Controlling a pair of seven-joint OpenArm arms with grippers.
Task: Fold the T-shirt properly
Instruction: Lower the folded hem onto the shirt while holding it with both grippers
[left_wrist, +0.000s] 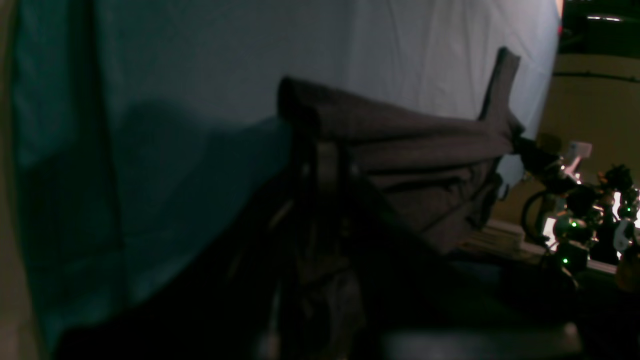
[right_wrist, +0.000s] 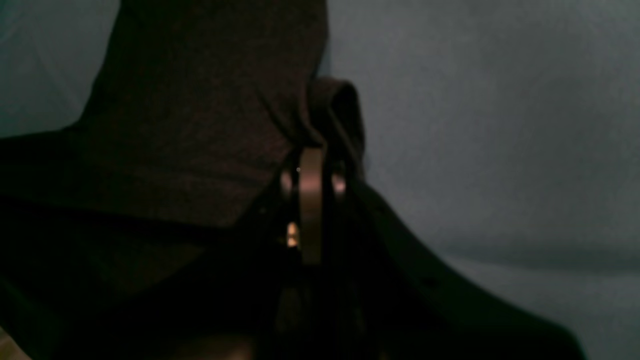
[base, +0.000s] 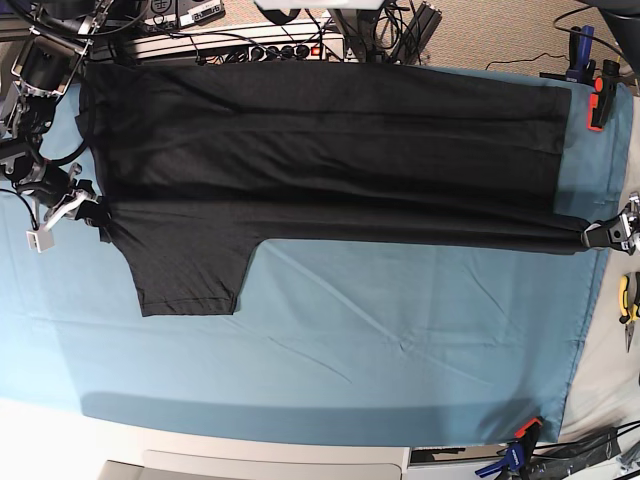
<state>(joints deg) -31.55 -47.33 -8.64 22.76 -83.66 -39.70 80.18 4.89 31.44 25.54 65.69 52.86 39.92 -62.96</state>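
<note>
The dark T-shirt lies spread lengthwise along the far side of the teal cloth, with one sleeve pointing toward the near side. A fold of it is pulled taut between the two grippers. My left gripper at the right edge is shut on the shirt's end. In the left wrist view the fabric stretches away from the left gripper. My right gripper at the left edge is shut on the other end. Its fingers pinch a bunched fold of the T-shirt.
An orange clamp and a blue-orange clamp pin the cloth at the right. Yellow-handled pliers lie off the right edge. Cables and a power strip run along the far edge.
</note>
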